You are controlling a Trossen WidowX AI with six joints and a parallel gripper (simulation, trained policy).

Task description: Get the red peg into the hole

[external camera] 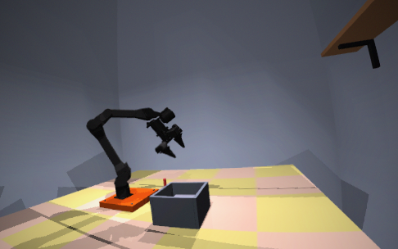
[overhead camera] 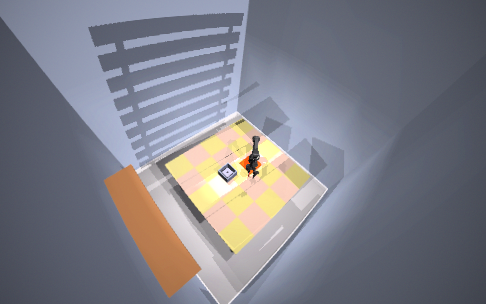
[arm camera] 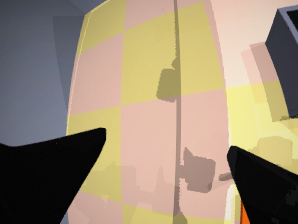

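The red peg (external camera: 165, 182) stands upright on the table behind the box in the exterior view; its lower end is hidden by the box. I cannot see it in the wrist view. The open dark grey box (overhead camera: 223, 178) (external camera: 174, 212) (arm camera: 281, 57) stands beside the arm's base. The top view shows a pale plate (overhead camera: 224, 172) at its bottom, with a small dark spot in the middle. My gripper (overhead camera: 253, 176) (external camera: 179, 151) (arm camera: 168, 144) is wide open and empty, tilted downward, well above the table and higher than the peg and the box.
The orange base (external camera: 121, 203) (arm camera: 245, 215) of the arm stands close to the box. The checkered table top (overhead camera: 238, 240) (external camera: 281, 209) (arm camera: 150, 55) carries several shadows. A brown shelf (overhead camera: 153, 232) (external camera: 359, 26) juts out from the wall, off the table.
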